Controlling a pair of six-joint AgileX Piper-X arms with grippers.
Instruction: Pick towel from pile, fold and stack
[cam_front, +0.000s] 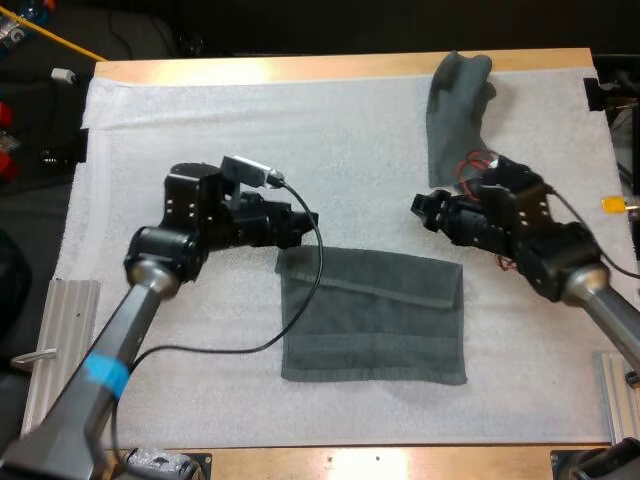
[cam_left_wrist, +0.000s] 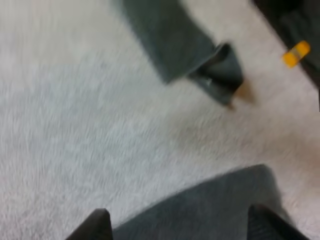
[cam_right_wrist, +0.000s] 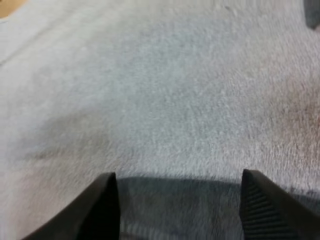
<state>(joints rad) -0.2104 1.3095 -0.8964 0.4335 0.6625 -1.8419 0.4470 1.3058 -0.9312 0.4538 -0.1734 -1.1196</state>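
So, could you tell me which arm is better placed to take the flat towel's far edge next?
Left, probably: the left gripper, open, is at the flat towel's far left corner, while the right gripper, also open, sits over the mat, off the towel's right corner.

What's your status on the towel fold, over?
Left tool open, right tool open, at far edge of folded towel. Crumpled towel beyond. Nothing blocking.
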